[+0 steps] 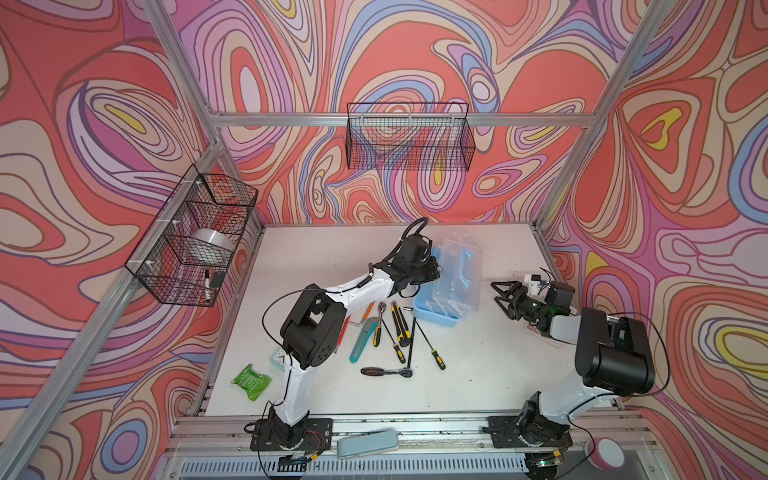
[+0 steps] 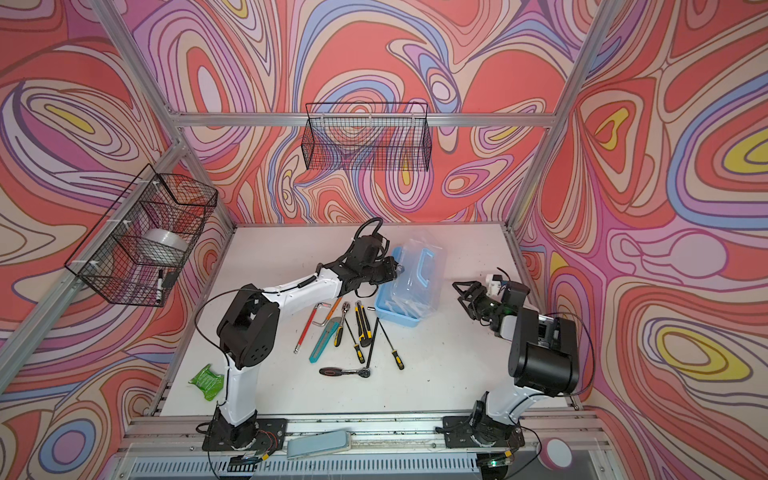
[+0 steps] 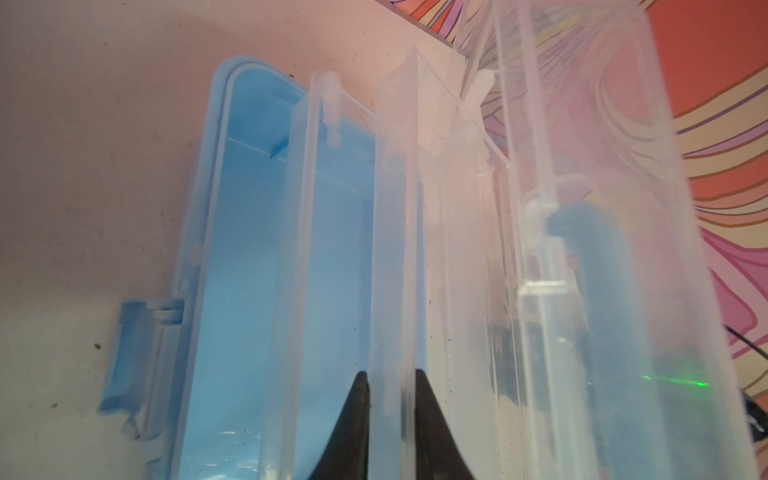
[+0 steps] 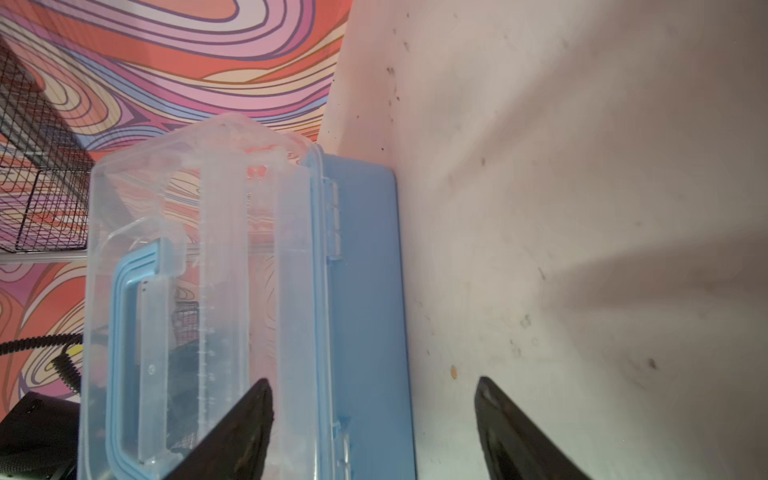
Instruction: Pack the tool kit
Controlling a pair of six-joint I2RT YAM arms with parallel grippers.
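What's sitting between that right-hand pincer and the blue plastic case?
Nothing. Only a narrow strip of bare white table separates the right pincer from the blue case, as both top views show.

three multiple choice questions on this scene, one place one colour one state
1. Where do the loose tools lie? A on the table, outside the case B inside the case C in a wall basket
2. What colour is the handle on the lid? A red B blue C green
3. How does the lid stand? A latched shut B removed, lying flat C raised open
Answers: A, they lie spread on the table; B, blue in the right wrist view; C, it stands up over the case.
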